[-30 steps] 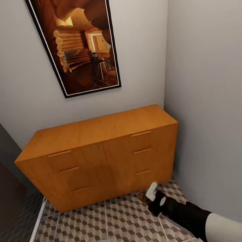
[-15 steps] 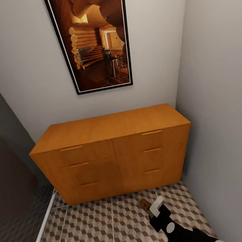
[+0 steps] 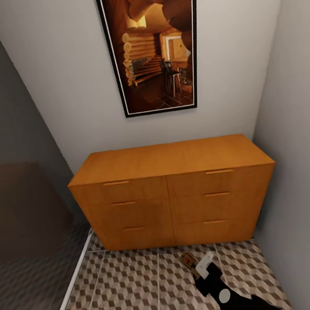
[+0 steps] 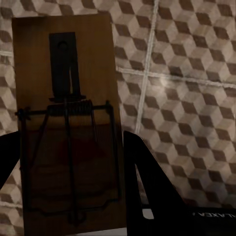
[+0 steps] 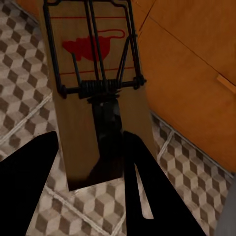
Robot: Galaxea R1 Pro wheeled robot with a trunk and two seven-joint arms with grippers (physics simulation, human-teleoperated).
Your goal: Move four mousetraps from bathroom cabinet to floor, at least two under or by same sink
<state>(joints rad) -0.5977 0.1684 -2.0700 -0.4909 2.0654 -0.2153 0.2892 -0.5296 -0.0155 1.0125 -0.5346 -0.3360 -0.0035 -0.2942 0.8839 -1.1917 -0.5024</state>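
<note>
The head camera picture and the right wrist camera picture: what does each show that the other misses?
Head view alone: the tall framed picture of a log interior on the grey wall, the orange-brown wooden cabinet's flat top and all its bar handles.

Right wrist view alone: the tan wooden mousetrap up close, with its red mouse print, spring and wire bar.

Both: the right gripper shut on that mousetrap, the cabinet front, the brown-and-beige cube-patterned tile floor.
</note>
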